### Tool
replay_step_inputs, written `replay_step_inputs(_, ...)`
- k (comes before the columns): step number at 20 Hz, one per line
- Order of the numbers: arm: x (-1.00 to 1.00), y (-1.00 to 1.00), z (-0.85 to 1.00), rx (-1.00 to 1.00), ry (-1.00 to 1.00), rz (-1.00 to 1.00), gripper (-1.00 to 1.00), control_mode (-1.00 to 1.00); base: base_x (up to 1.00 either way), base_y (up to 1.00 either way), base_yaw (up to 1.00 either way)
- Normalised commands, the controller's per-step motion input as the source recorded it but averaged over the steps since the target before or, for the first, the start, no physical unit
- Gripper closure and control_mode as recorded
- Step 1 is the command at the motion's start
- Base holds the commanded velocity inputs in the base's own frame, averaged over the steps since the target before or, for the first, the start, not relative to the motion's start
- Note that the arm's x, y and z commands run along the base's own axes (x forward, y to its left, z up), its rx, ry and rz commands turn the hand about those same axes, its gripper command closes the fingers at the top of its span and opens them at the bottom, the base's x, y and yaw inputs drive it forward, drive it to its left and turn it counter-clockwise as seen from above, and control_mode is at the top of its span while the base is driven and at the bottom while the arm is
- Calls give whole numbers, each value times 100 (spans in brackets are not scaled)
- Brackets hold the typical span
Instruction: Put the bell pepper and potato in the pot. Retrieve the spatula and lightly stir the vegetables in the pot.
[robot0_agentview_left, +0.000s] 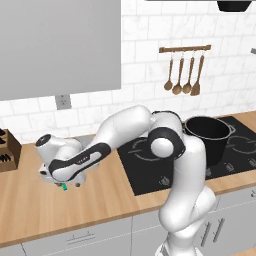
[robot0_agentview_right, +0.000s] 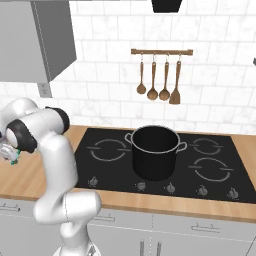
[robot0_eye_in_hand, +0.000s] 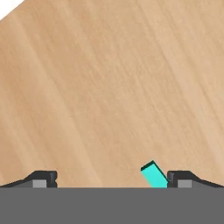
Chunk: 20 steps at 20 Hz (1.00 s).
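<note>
1. Reached far out and low over the wooden counter (robot0_agentview_left: 30, 200), with the gripper (robot0_eye_in_hand: 112, 178) pointing down at bare woodgrain.
2. Stood with fingertips (robot0_eye_in_hand: 43, 178) wide apart, closed on nothing.
3. Showed a short teal end of the spatula (robot0_eye_in_hand: 154, 175) right against the inner side of one fingertip, the rest of it hidden beneath the hand; appeared in the left base view as a small teal speck under the hand.
4. Could not tell from that sliver which way the handle ran, nor where the blade lay.
5. Looked off-centre: closing from here would likely catch the handle by one finger first, pushing or spinning it across the wood instead of clamping it.
6. Risked a weak grip at the very end of the handle, leaving the spatula free to swing or drop on the lift.
7. Risked fingertips scraping the counter on any lower descent.
8. Found the pot (robot0_agentview_right: 154, 150) well away from the gripper, upright on the black cooktop (robot0_agentview_right: 110, 167); contents hidden by its tall wall, so bell pepper and potato could not be confirmed inside.
9. Hung wooden utensils (robot0_agentview_right: 159, 80) on a wall rail, farthest off, above and behind the pot.
</note>
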Motion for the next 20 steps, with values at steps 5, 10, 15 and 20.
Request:
replay_step_inputs(5, 5, -14, -27, 12, -1, 3, -100, -100, 0, 0, 0)
replay_step_inputs(10, 26, 18, -9, 6, 0, 7, -100, -100, 0, 0, 0)
replay_step_inputs(15, 11, 40, -2, 1, 0, 8, -100, -100, 0, 0, 0)
replay_step_inputs(20, 7, 33, 0, 0, 0, 6, -100, -100, 0, 0, 0)
